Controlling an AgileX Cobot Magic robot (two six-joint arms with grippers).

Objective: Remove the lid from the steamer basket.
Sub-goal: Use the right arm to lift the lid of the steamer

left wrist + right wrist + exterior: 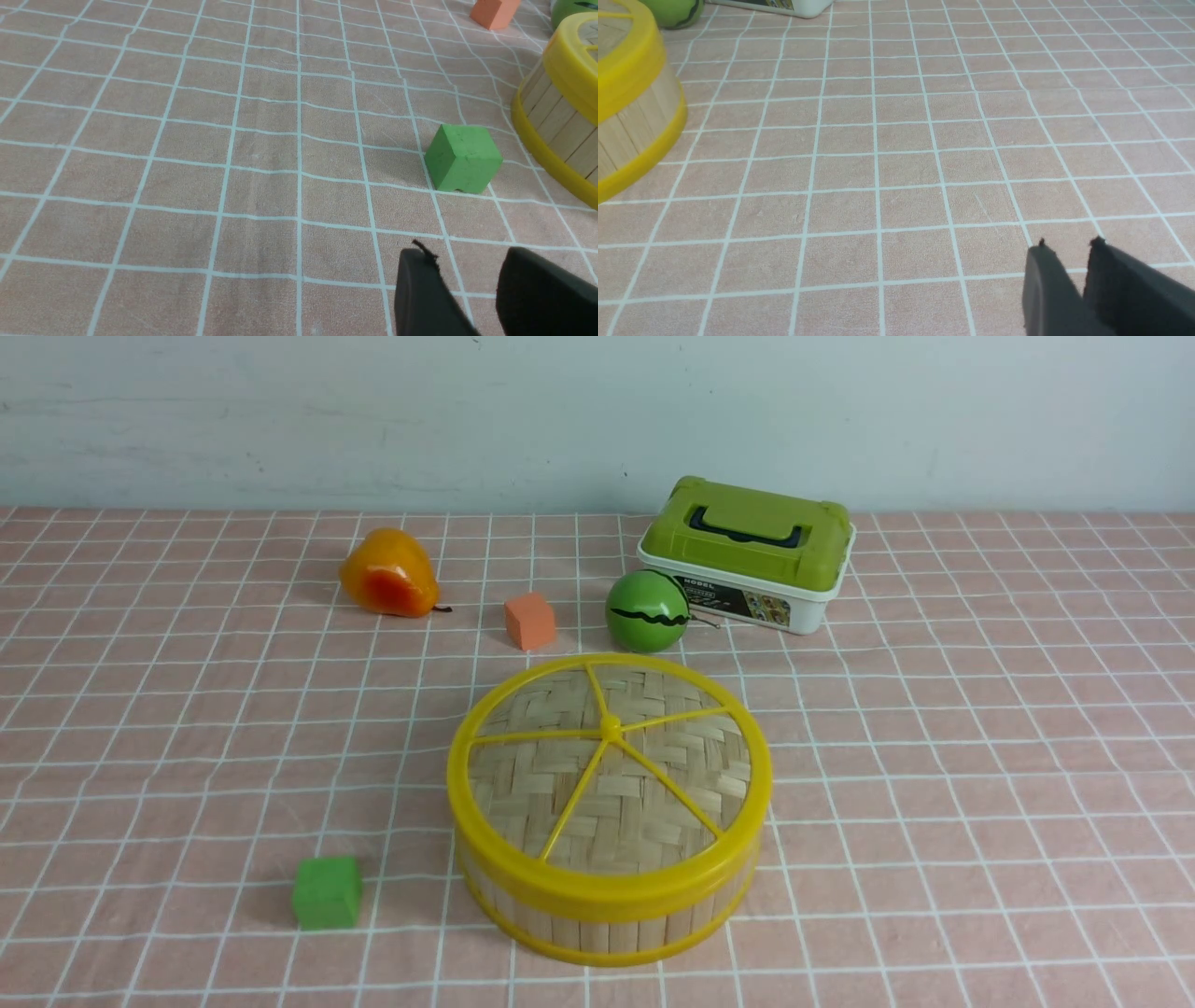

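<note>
**Lid (635, 803) seated on steamer basket (579, 926)**

Woven bamboo, yellow rim, five spokes. It lies level, knob up, round with no long axis, in the middle of the tablecloth (934, 756). Left gripper (467, 263) gapes empty; right gripper (1069, 252) barely parted, empty.

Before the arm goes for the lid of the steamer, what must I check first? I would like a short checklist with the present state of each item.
1. Lid sits flat on the steamer basket: ok.
2. Nothing lies on the lid: ok.
3. Left gripper is empty, fingers apart: ok.
4. Right gripper is empty, fingers a little apart: ok.
5. Green cube stands apart from the steamer basket: ok.
6. Lid is loose enough to lift off: cannot tell.
</note>
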